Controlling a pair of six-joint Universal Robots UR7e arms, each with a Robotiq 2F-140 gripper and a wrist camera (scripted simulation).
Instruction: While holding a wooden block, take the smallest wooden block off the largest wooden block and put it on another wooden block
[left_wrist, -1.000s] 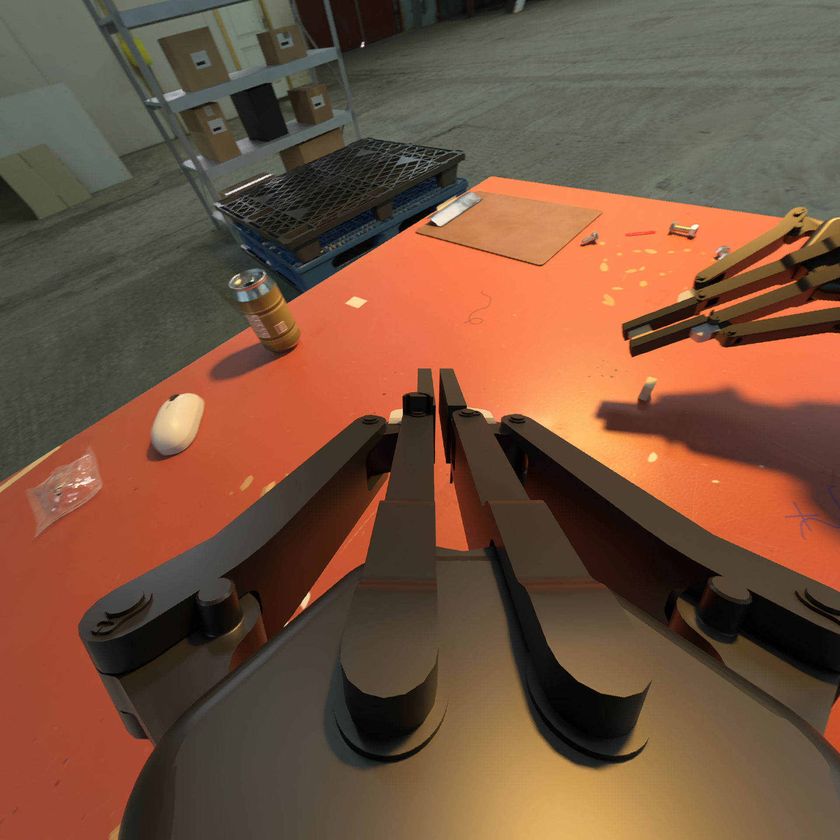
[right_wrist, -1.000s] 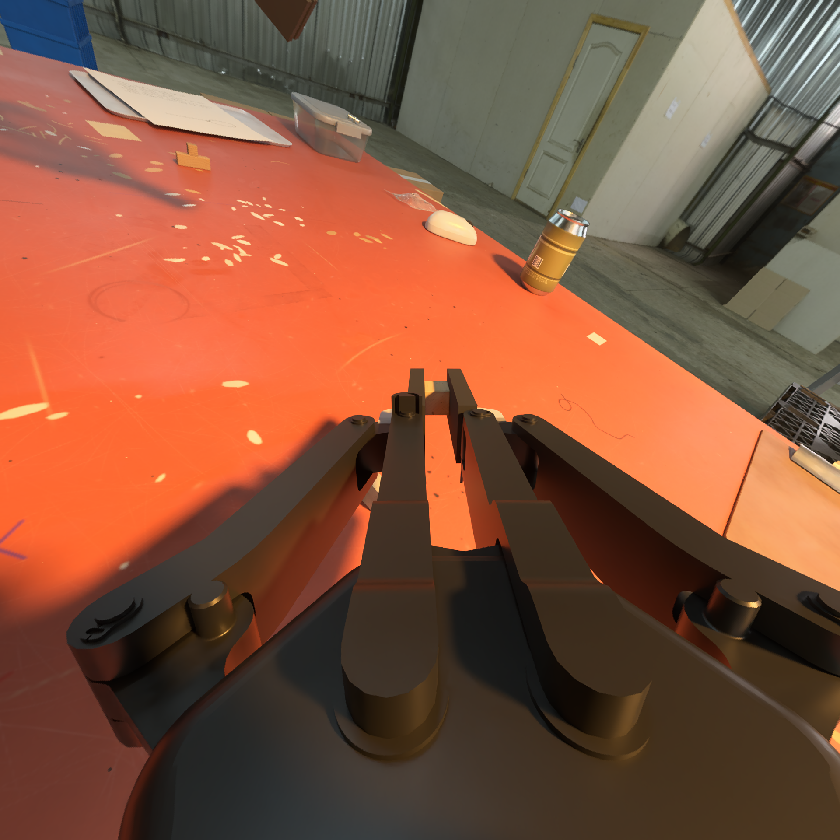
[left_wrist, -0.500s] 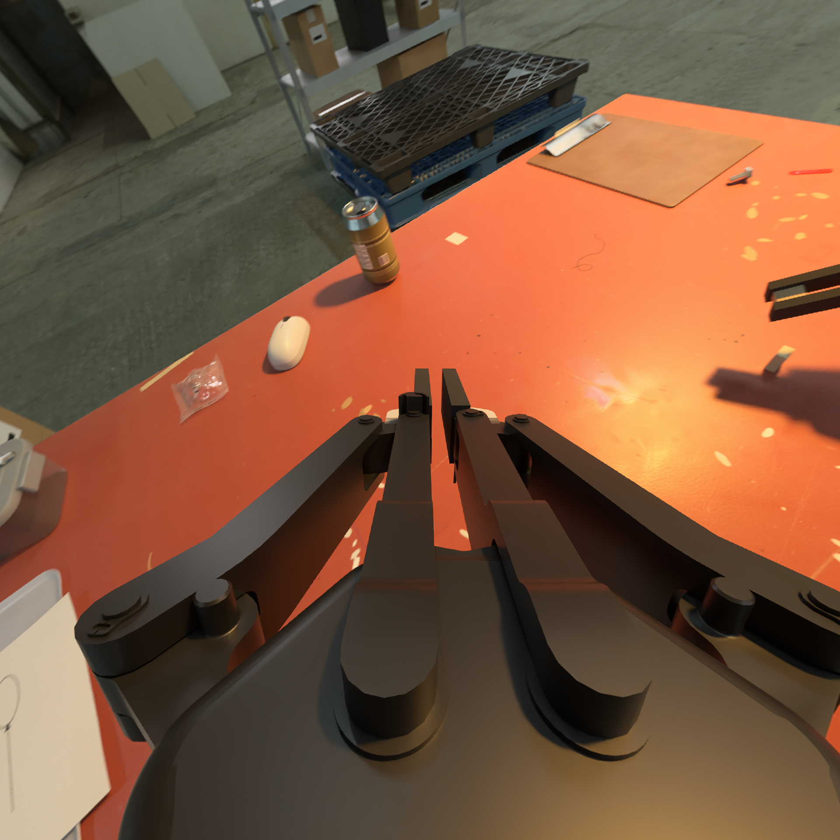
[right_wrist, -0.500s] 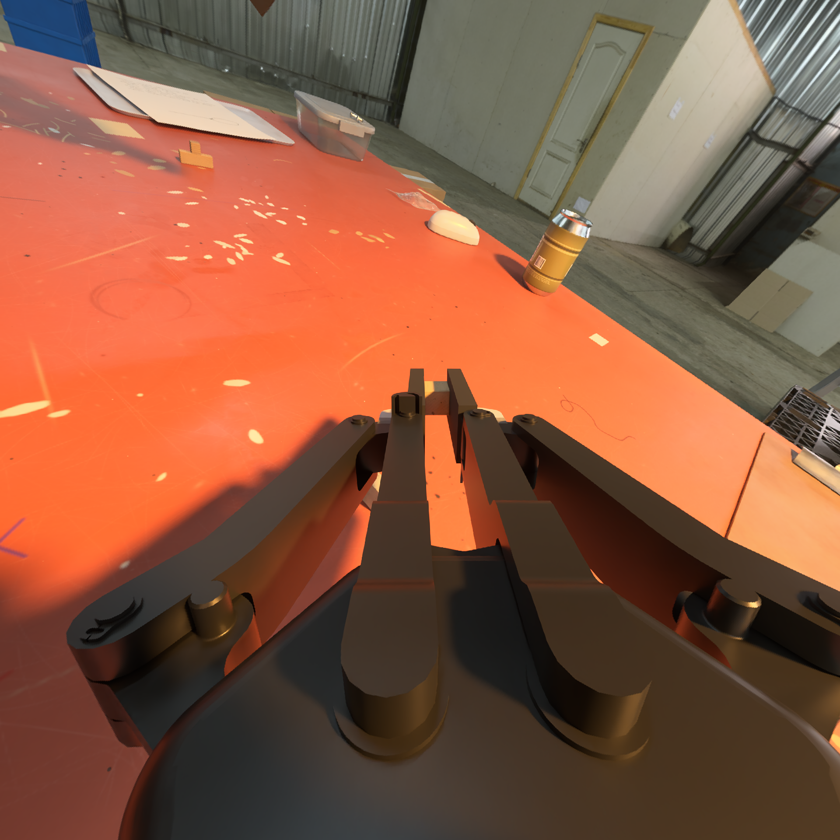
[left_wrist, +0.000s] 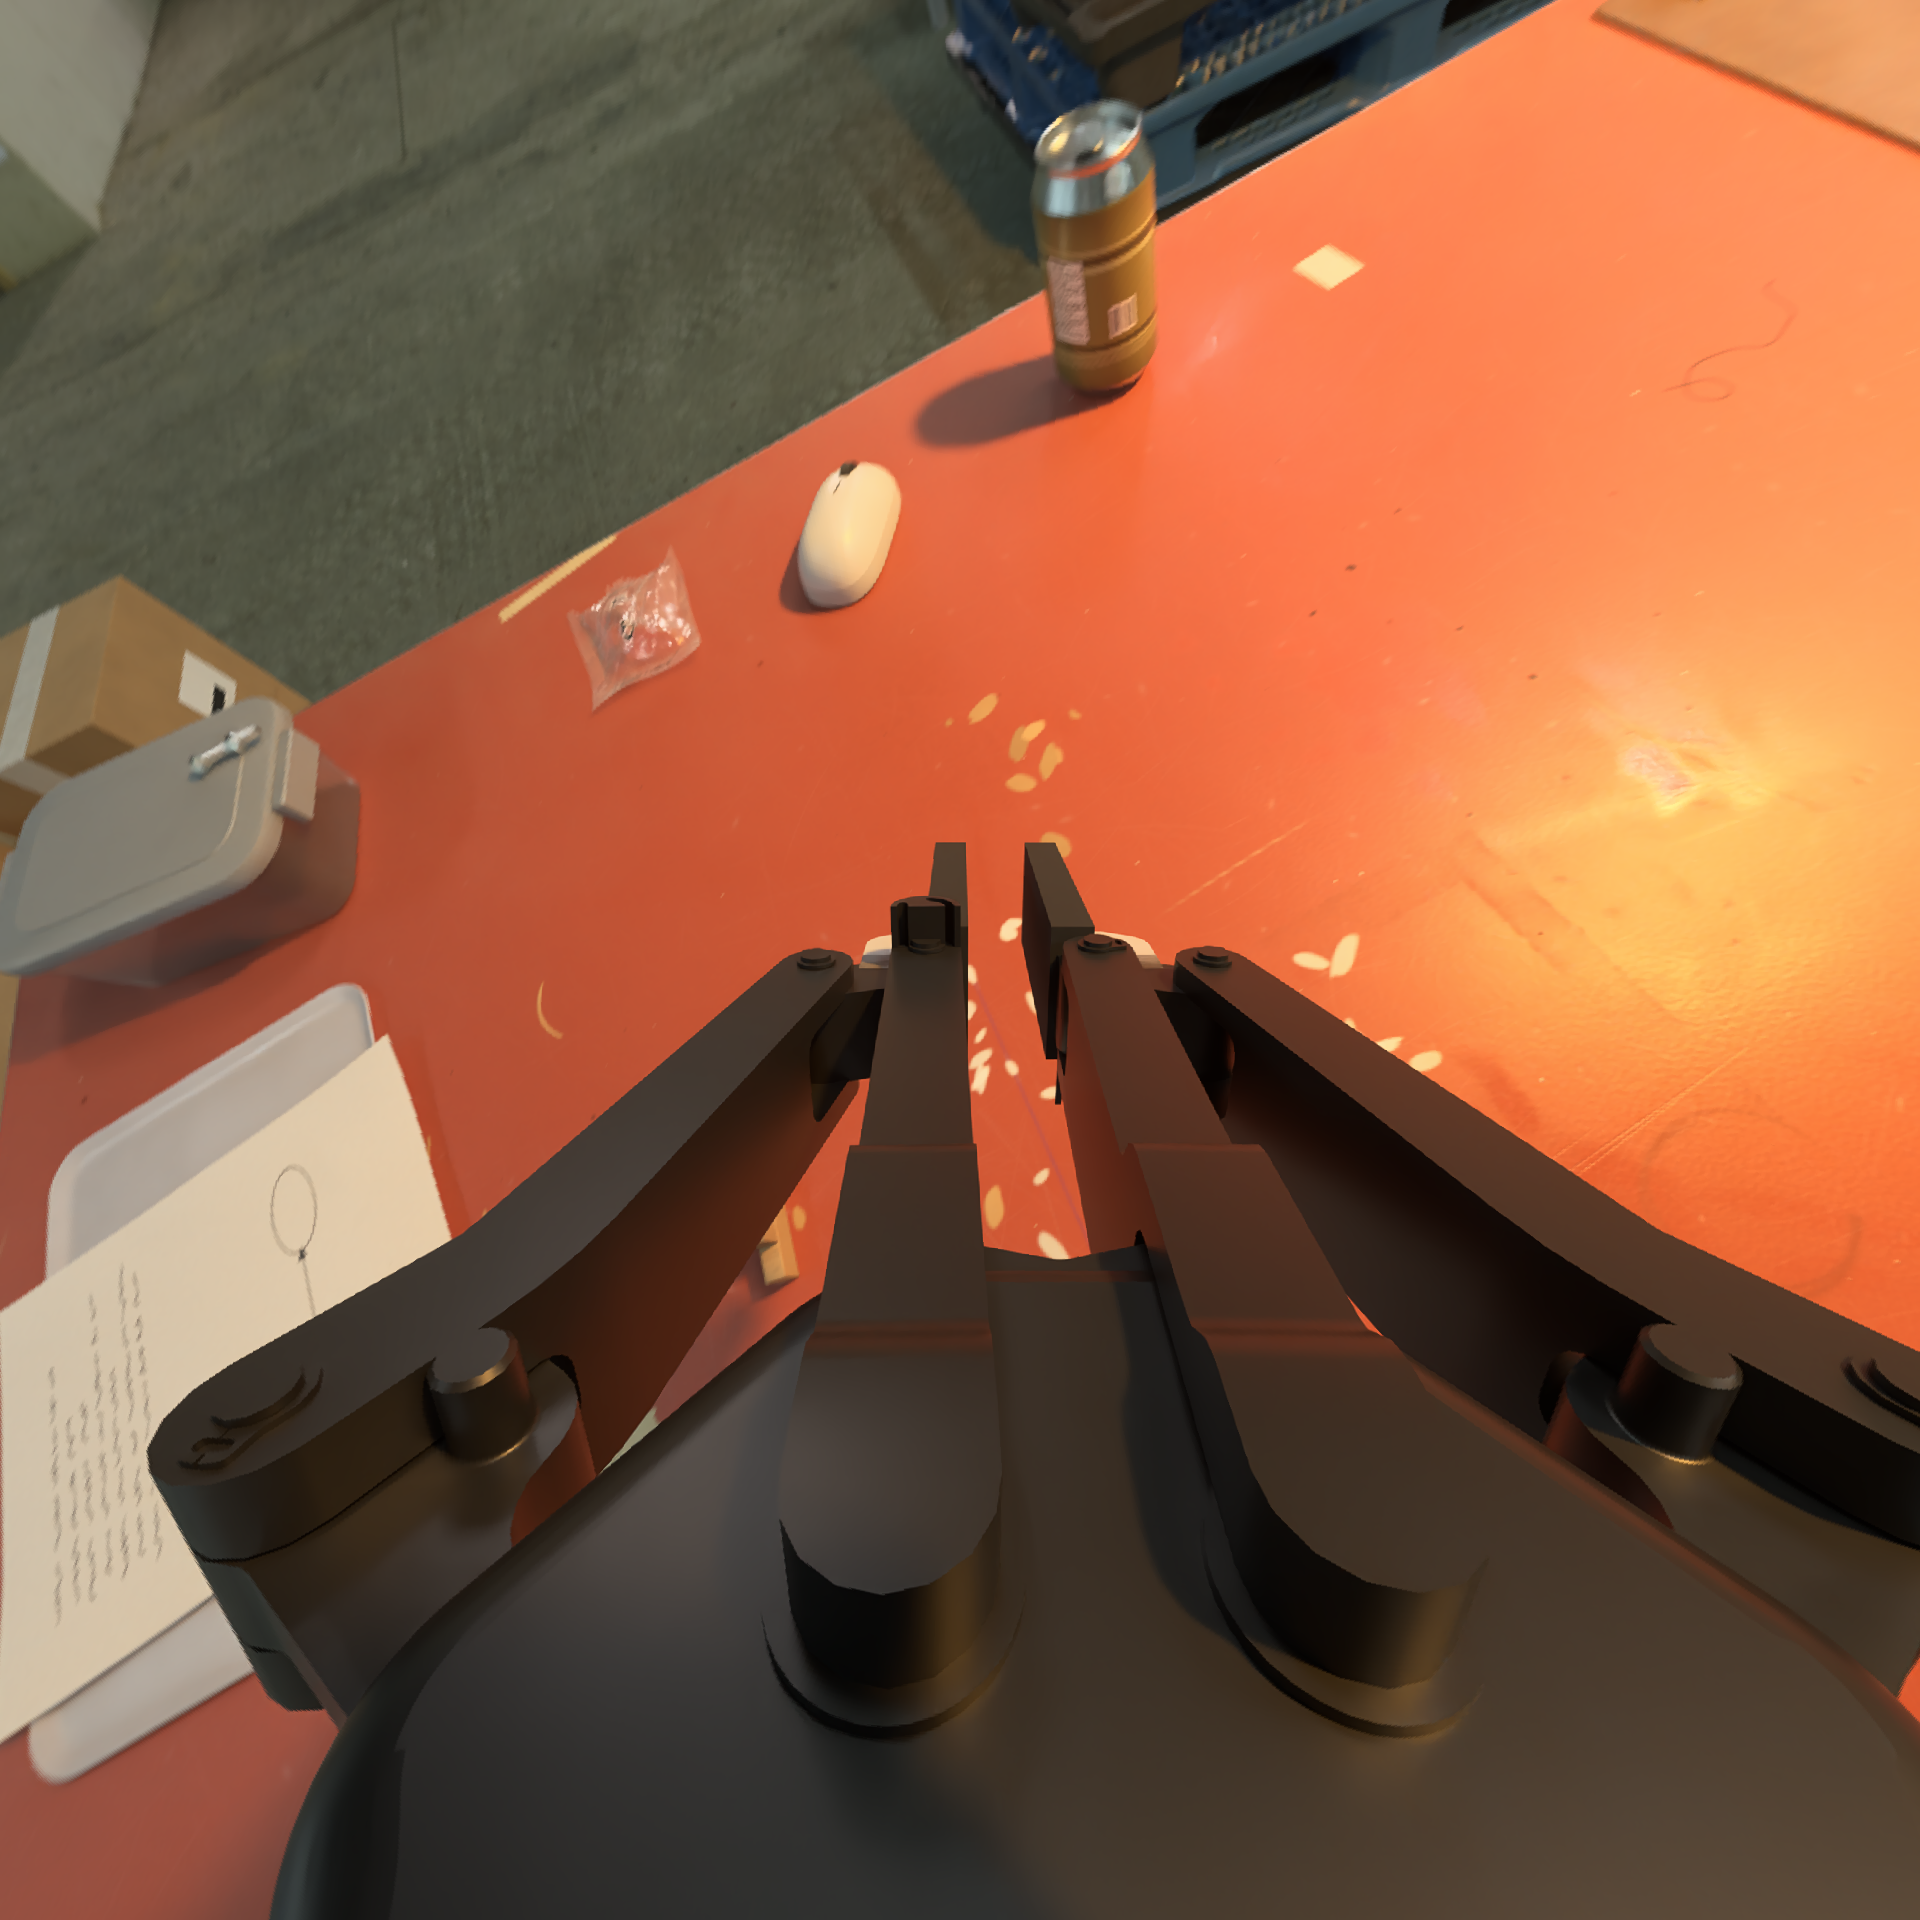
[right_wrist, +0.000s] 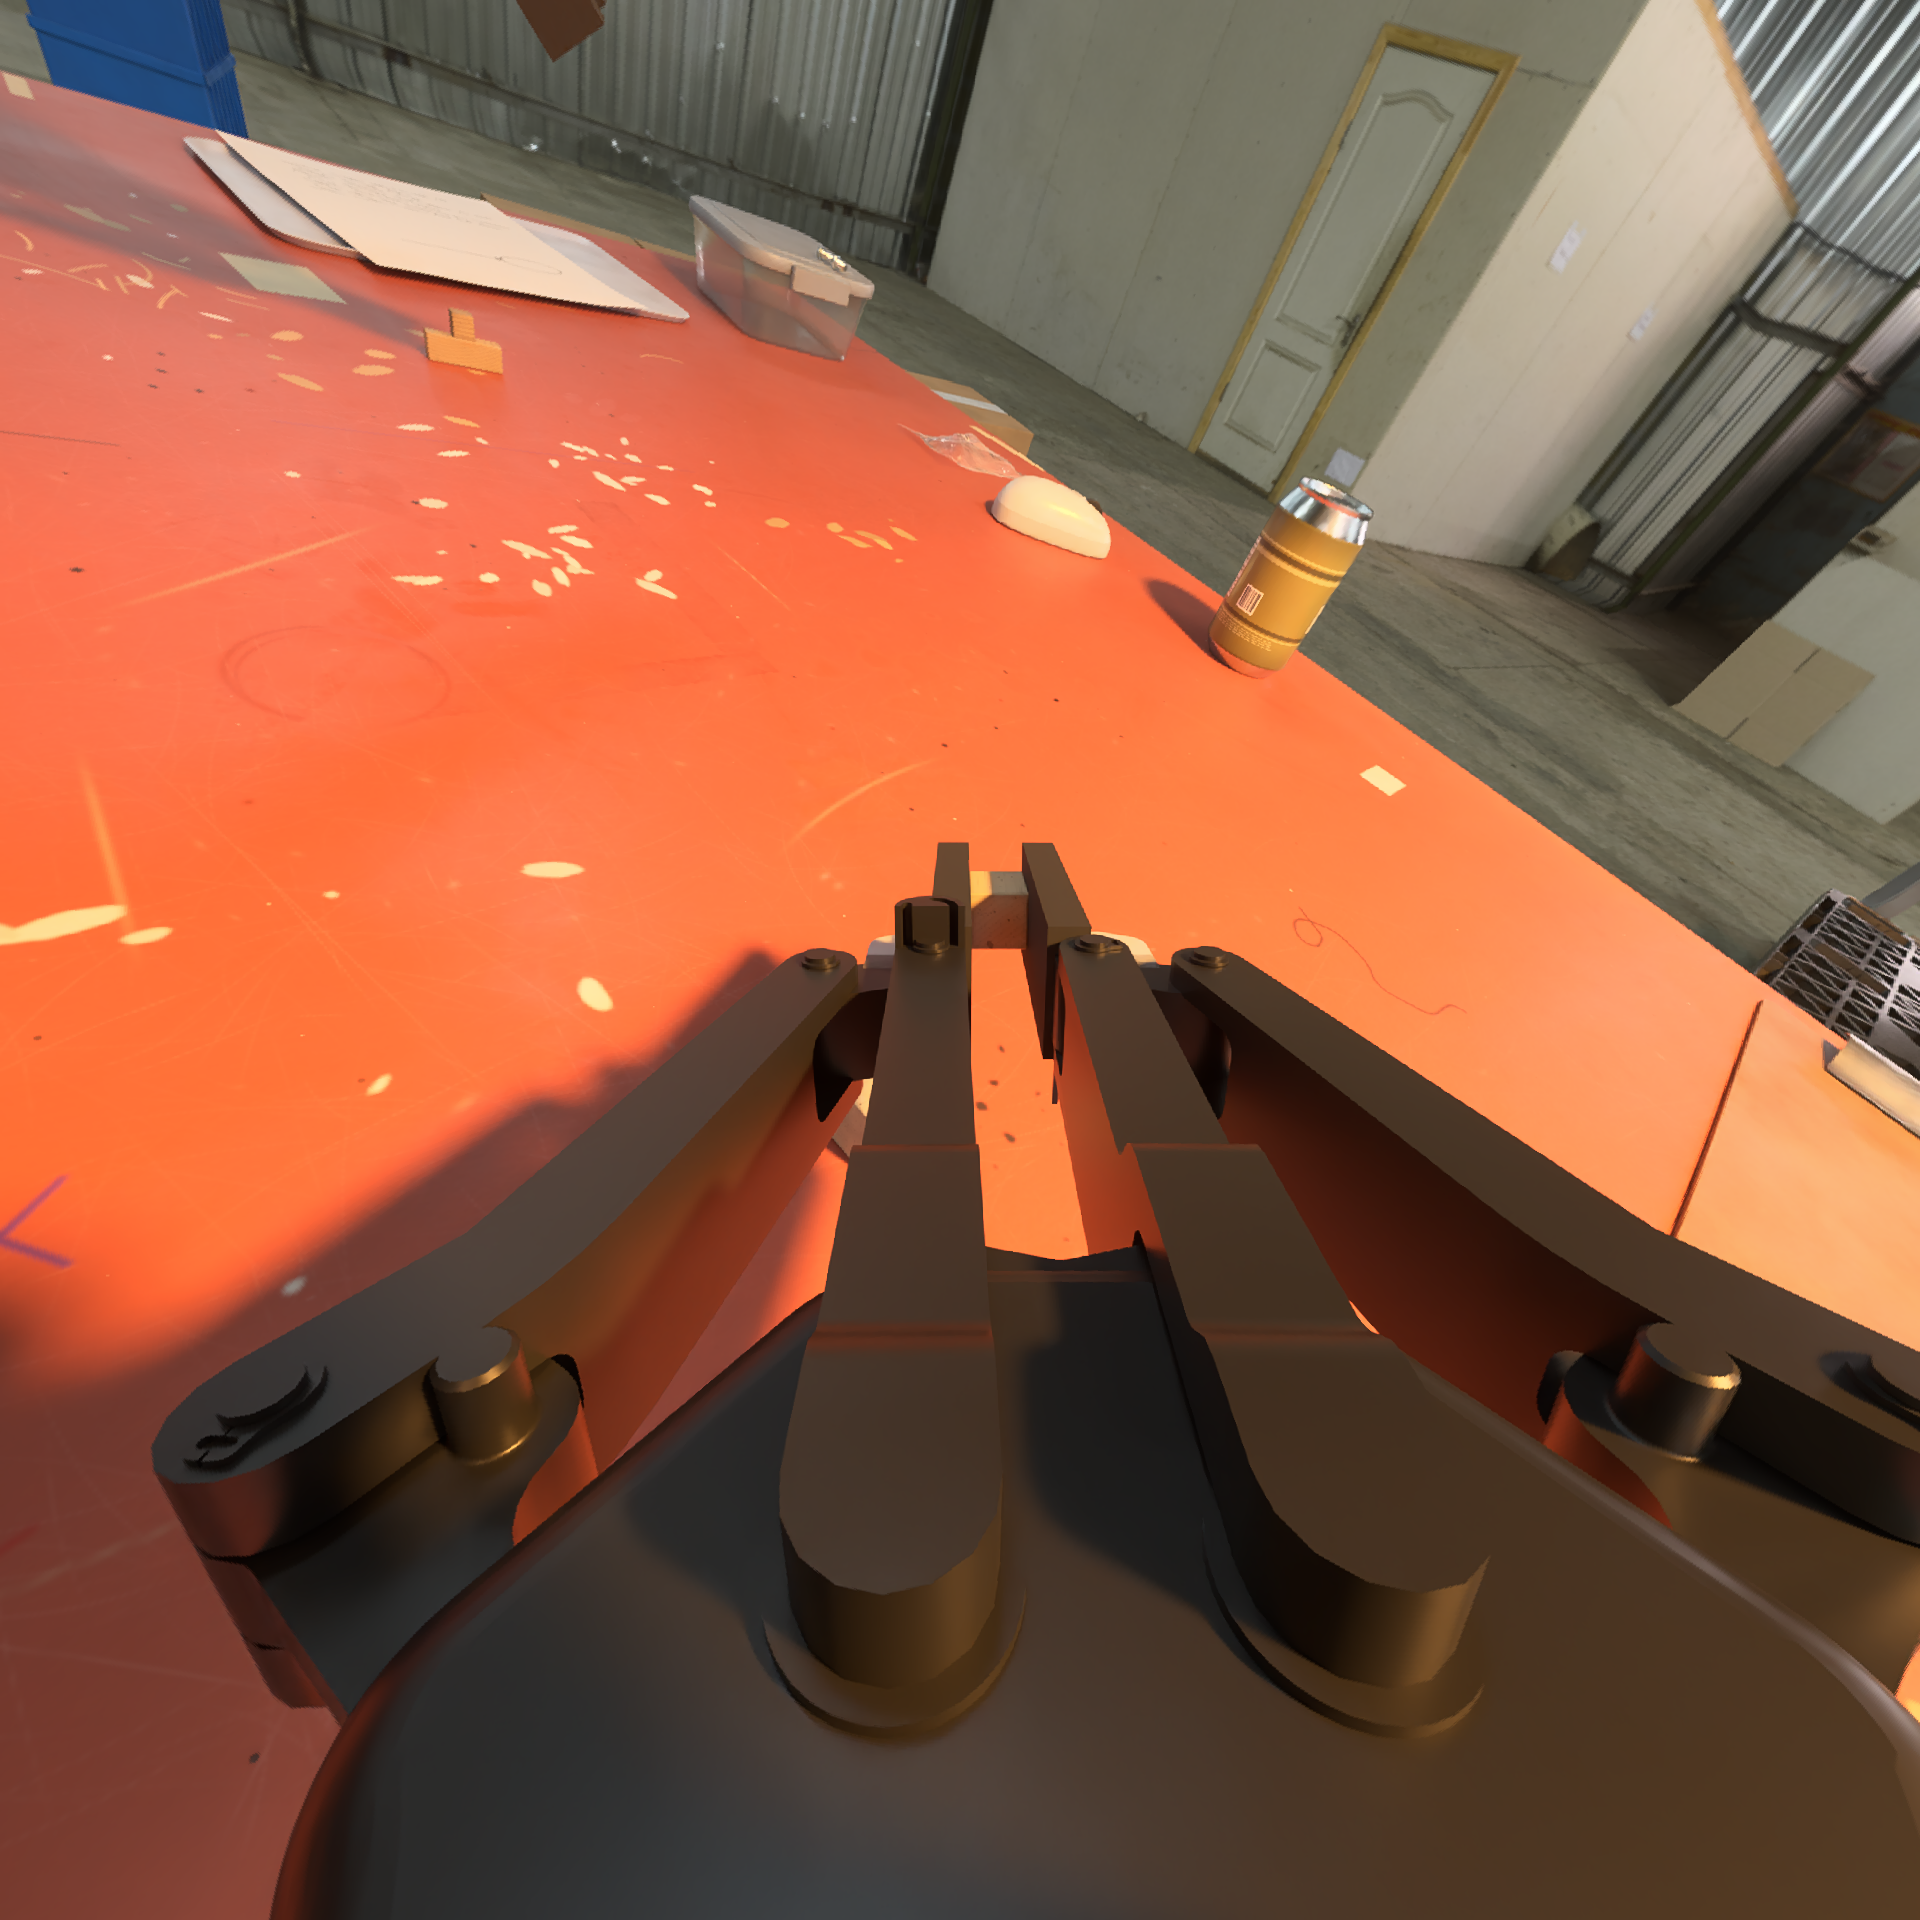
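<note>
My right gripper (right_wrist: 995, 883) is shut on a small pale wooden block (right_wrist: 997, 909) and holds it low over the orange table (right_wrist: 623, 727). Far off to the left in the same view, a larger wooden block (right_wrist: 464, 353) lies on the table with a smaller block (right_wrist: 460, 322) standing on it. My left gripper (left_wrist: 994, 883) is empty, its jaws a narrow gap apart above the table (left_wrist: 1351, 623). A tan wooden block (left_wrist: 776, 1259) shows below its left linkage, mostly hidden.
A gold can (left_wrist: 1096, 249), a white mouse (left_wrist: 847, 535) and a small plastic bag (left_wrist: 634, 629) sit along the table's far edge. A lidded grey box (left_wrist: 156, 831) and a tray under a paper sheet (left_wrist: 208, 1247) are on the left.
My left gripper has swung left and lower, so the box and tray came into view and the right gripper left it. Its jaws have parted slightly. The right gripper has stayed put.
</note>
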